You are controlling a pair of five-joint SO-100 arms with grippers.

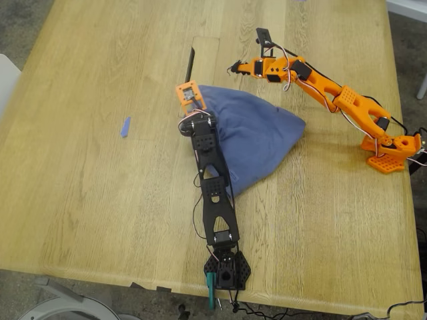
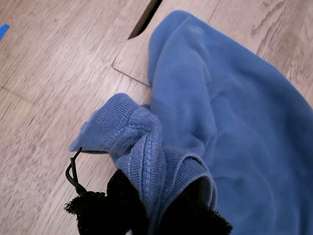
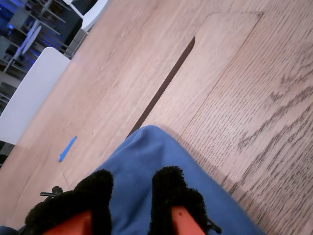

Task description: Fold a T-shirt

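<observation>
Tape scrap (image 1: 125, 127) lies well apart from my first gripper (image 1: 192, 101), which pinches a ribbed fold of the bunched T-shirt (image 1: 257, 137) on the wooden table (image 1: 80, 187), while my second gripper (image 1: 235, 67) hovers unclenched beyond its far edge.

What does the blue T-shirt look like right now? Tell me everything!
The T-shirt is slate-blue soft cloth, bunched into a rumpled heap on the wooden table, not laid flat. No print shows. Its ribbed edge is pinched in my first claw. One end lies next to the dark slot in the table.
</observation>
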